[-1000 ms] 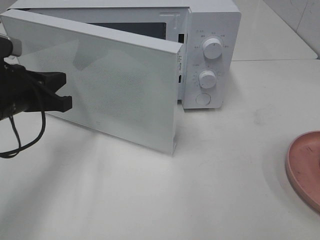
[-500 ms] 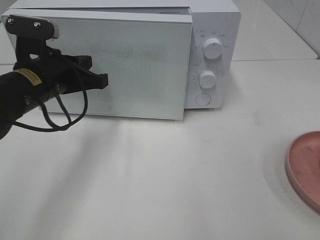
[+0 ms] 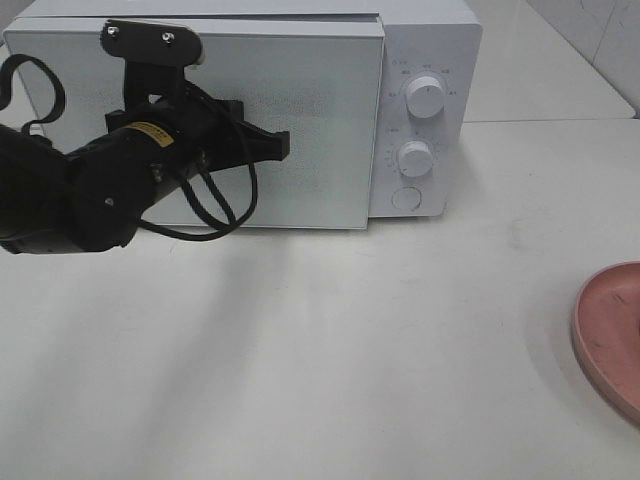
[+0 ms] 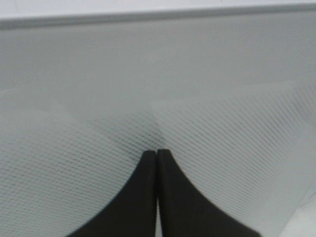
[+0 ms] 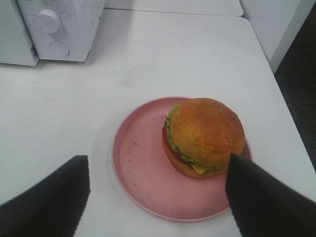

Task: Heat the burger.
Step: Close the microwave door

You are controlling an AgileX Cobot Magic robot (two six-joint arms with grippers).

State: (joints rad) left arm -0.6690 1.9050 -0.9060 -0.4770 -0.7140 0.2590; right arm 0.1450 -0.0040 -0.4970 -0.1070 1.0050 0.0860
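The burger (image 5: 205,136), with a tan-brown bun and green frill, sits toward one side of a pink plate (image 5: 138,168); it shows only in the right wrist view. My right gripper (image 5: 157,163) hovers open above the plate, its fingers well apart and holding nothing. In the high view only the plate's edge (image 3: 610,335) shows at the far right. The white microwave (image 3: 430,40) stands at the back with its door (image 3: 330,120) almost shut. My left gripper (image 3: 285,145) is shut, and its tips (image 4: 157,153) press against the door's face.
Two white knobs (image 3: 426,97) (image 3: 414,157) and a round button (image 3: 405,197) sit on the microwave's panel. The black left arm (image 3: 90,190) with its cable lies across the door's left half. White tabletop (image 3: 350,350) stretches in front.
The microwave door has swung from partly open to almost shut. My left arm has moved rightward along with it, its shut tips now on the door's face.
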